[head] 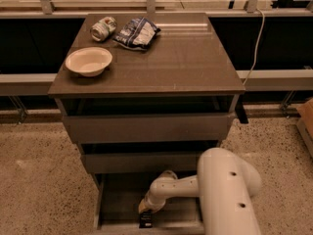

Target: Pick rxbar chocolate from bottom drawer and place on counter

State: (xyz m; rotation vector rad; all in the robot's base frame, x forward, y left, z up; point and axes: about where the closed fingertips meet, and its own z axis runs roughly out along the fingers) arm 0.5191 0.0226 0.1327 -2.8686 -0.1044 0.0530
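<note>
The bottom drawer (pixel 117 204) is pulled open at the foot of the cabinet, under two upper drawers. My white arm reaches into it from the right. My gripper (pixel 146 213) points down near the drawer's front edge. A small black thing (pixel 145 223) shows at its tip and looks like the rxbar chocolate. Whether it is held or lies on the drawer floor I cannot tell. The counter (pixel 171 58) is the glossy brown top of the cabinet.
On the counter stand a cream bowl (pixel 88 61) at the front left, a crushed can (pixel 103 28) at the back left and a blue-white snack bag (pixel 137 32) beside it. My thick upper arm (pixel 227 195) covers the drawer's right side. Speckled floor surrounds the cabinet.
</note>
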